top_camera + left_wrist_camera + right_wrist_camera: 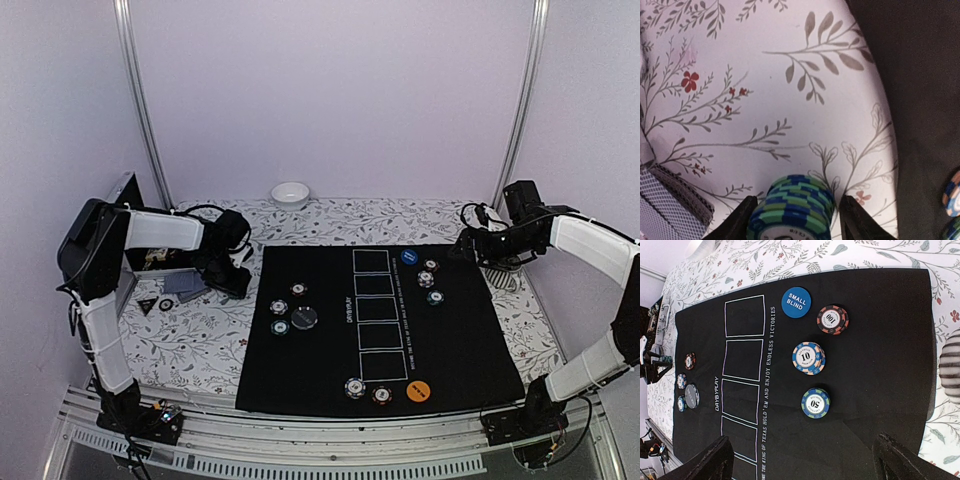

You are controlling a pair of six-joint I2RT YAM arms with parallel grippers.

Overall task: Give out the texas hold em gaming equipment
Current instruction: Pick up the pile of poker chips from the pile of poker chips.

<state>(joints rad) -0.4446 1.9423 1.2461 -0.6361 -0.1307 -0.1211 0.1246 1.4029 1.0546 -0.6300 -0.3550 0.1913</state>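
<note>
Cut off by the lower edge of the left wrist view: a green stack of striped chips, clamped in the left jaws, set narrow, above the flowered counter close to the 9 o'clock edge of the mat. Not to be made out in the top view, hidden under the left wrist. Impossible to say whether lifted or resting. At 7 o'clock of the same view only a corner of the cards, number not countable.

Right jaws spread wide, holding nothing, above the 3 o'clock side of the mat; only two dark fingertips inside the right wrist view. At 3 o'clock there a grey striped thing, cut off, not identifiable.

Counted on the mat, top view: eight stacks, namely three 9 o'clock stacks, three 2 o'clock stacks, two 6 o'clock stacks; with the clamped one, nine. Three discs: blue disc marked SMALL BLIND at 1 o'clock, orange disc at 5 o'clock, dark disc touching or just beside the 9 o'clock stacks, not clear which. Off the mat at 9 o'clock, two small dark pieces, too small to read. Five white rectangles in one column. One bowl at 12 o'clock, well apart from the mat.
</note>
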